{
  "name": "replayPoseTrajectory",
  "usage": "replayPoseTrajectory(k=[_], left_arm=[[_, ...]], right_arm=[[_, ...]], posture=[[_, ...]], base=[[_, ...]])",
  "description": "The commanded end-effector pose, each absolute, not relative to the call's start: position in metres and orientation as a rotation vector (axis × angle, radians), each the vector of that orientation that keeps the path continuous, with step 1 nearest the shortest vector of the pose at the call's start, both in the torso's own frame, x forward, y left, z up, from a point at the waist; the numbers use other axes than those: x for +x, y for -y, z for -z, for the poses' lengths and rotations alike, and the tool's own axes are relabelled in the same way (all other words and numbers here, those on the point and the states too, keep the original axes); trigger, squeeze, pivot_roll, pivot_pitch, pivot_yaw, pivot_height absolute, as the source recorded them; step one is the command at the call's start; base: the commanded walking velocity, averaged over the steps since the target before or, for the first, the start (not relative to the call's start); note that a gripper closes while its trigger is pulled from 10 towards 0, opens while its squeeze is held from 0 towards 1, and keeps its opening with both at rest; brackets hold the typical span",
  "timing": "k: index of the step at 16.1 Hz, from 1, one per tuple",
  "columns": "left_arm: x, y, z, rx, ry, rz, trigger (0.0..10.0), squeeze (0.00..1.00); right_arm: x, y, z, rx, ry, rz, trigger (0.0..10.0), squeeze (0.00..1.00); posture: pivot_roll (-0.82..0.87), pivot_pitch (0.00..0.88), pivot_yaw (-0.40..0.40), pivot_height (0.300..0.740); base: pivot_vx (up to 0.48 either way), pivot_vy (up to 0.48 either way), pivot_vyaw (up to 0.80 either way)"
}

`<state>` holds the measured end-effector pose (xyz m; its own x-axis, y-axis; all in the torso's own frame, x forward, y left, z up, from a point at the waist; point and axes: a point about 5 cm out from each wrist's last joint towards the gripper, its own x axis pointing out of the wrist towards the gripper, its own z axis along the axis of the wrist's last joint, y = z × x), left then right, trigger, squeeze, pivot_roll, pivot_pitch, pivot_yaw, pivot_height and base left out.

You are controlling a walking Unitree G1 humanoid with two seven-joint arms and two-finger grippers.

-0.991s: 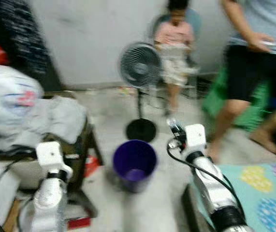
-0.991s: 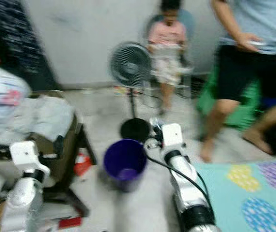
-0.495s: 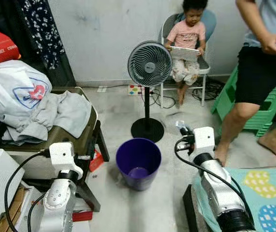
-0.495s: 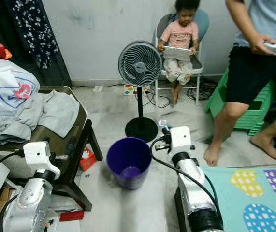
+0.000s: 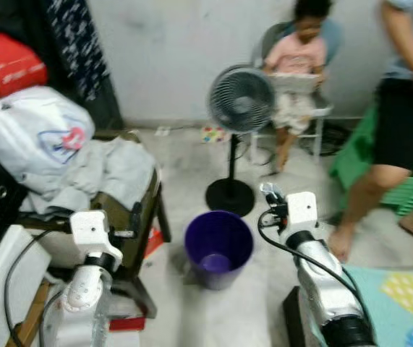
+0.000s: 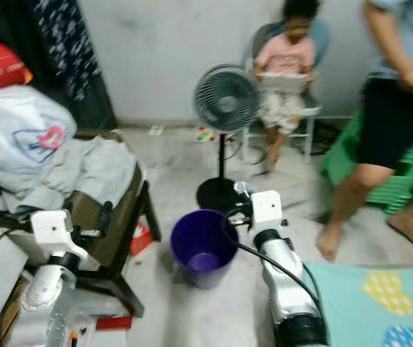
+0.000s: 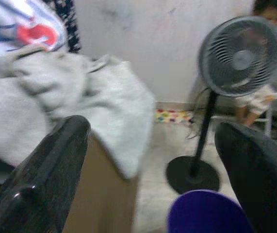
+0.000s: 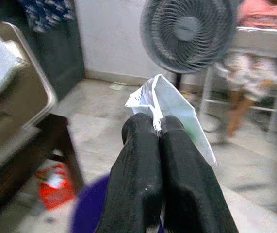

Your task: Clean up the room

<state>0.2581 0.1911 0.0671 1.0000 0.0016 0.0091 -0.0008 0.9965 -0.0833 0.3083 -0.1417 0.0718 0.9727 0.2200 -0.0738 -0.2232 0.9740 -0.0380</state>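
You are looking down at a pale, mottled floor (image 5: 184, 166). A purple bin (image 5: 218, 248) stands on it, with the round black base of a standing fan (image 5: 229, 195) just behind. To your left a dark chair (image 5: 137, 217) stands on the floor, heaped with grey cloth (image 5: 112, 173) and a white bag (image 5: 36, 134). A red packet (image 5: 152, 242) lies by its leg. At lower right a teal mat (image 5: 401, 289) with coloured blobs covers a raised surface.

Purple bin (image 5: 218, 248) sits on a pale grey floor (image 5: 184, 160), with a grey-and-black fan (image 5: 241, 98) at its 12 o'clock, grey clothes (image 5: 108, 172) on an olive-brown chair (image 5: 142, 210), a teal mat (image 5: 401, 289) with coloured blobs, and white crumpled paper (image 8: 170, 109) between black fingers (image 8: 140, 170).
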Motion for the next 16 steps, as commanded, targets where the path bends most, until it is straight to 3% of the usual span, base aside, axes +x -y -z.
replayPoseTrajectory(k=[1,3,16], left_arm=[[0.263,-0.187,-0.072,-0.082,0.022,0.023,10.0,0.0],[0.263,-0.187,-0.072,-0.084,0.018,0.02,10.0,0.0],[0.264,-0.178,-0.071,-0.15,0.002,0.102,10.0,0.0]], right_arm=[[0.308,0.146,-0.074,-0.051,-0.063,-0.21,10.0,0.0],[0.309,0.146,-0.074,-0.05,-0.063,-0.208,10.0,0.0],[0.31,0.148,-0.07,-0.048,-0.088,-0.185,10.0,0.0]], posture=[[-0.04,0.0,0.046,0.74],[-0.04,0.0,0.047,0.74],[-0.04,0.0,0.048,0.74]], base=[[0.304,0.371,0.0],[0.3,0.375,0.0],[0.0,0.0,0.0]])
